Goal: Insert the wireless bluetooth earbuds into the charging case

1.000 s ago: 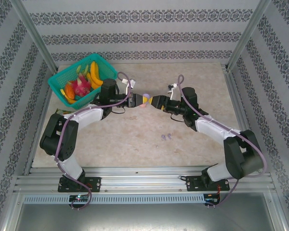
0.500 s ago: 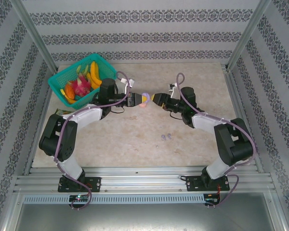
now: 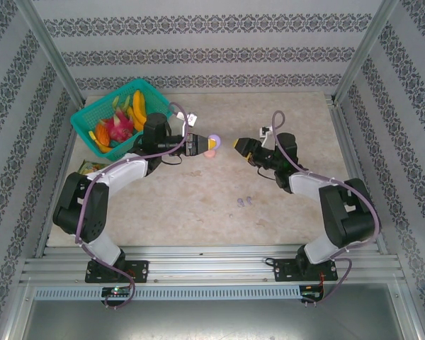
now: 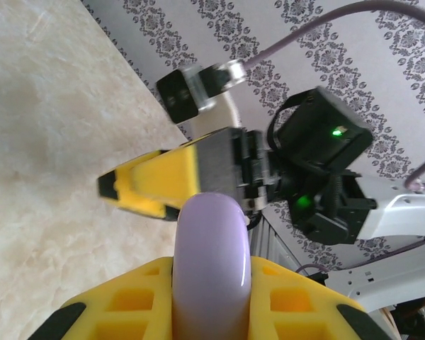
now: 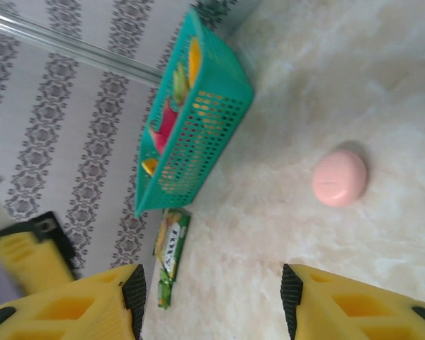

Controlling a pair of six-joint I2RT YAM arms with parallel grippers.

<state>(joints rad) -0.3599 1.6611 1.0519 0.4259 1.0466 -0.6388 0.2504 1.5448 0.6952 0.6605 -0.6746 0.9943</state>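
Note:
My left gripper [image 3: 206, 144] is shut on a smooth lilac charging case [image 3: 214, 140], held above the table's middle. In the left wrist view the lilac case [image 4: 211, 262] stands edge-on between my yellow fingers [image 4: 127, 304]. A round pink case [image 5: 339, 177] lies on the table, just under the lilac one [image 3: 210, 152]. My right gripper [image 3: 239, 144] hangs open a short way right of the lilac case, with nothing between its jaws [image 5: 212, 294]. Two tiny lilac earbuds [image 3: 244, 202] lie on the table nearer the arm bases, with a small pinkish speck [image 3: 262, 222] beside them.
A teal basket [image 3: 120, 120] of toy fruit stands at the back left; it is also in the right wrist view [image 5: 198, 120]. A green snack packet [image 5: 171, 251] lies by the basket near the left wall. Metal rails [image 3: 212, 263] edge the table.
My right gripper has let go and drawn back to the right, away from the lilac case. The left gripper has kept the case and shifted slightly.

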